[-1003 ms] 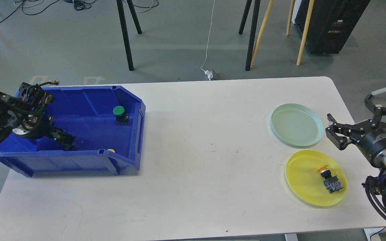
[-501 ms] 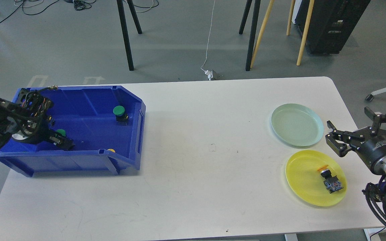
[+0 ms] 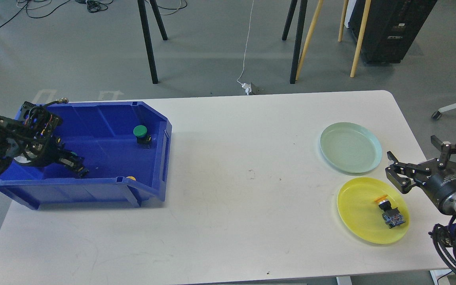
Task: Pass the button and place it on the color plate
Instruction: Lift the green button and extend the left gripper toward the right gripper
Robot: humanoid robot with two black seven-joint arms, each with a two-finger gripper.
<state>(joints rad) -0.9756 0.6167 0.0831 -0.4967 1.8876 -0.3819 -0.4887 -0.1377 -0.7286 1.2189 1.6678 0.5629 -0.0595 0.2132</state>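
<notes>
A blue bin (image 3: 93, 186) stands on the left of the white table. A green-capped button (image 3: 140, 132) sits inside it at the back right. A yellow cap (image 3: 132, 178) peeks over the bin's front wall. My left gripper (image 3: 76, 166) reaches down into the bin's left part; a bit of a second green cap (image 3: 73, 154) shows right at its fingers, and I cannot tell whether they hold it. An orange-capped button (image 3: 388, 211) lies on the yellow plate (image 3: 354, 213). The pale green plate (image 3: 350, 147) is bare. My right gripper (image 3: 426, 165) is open and empty, just right of both plates.
The two plates sit near the table's right edge (image 3: 414, 130). Beyond the far edge of the table are black stand legs (image 3: 149, 43), wooden legs (image 3: 307, 39) and a white cable (image 3: 245, 51) on the floor.
My left gripper shifted slightly inside the bin, and the green cap beside it is now mostly covered. My right gripper has sunk a little lower and stays open.
</notes>
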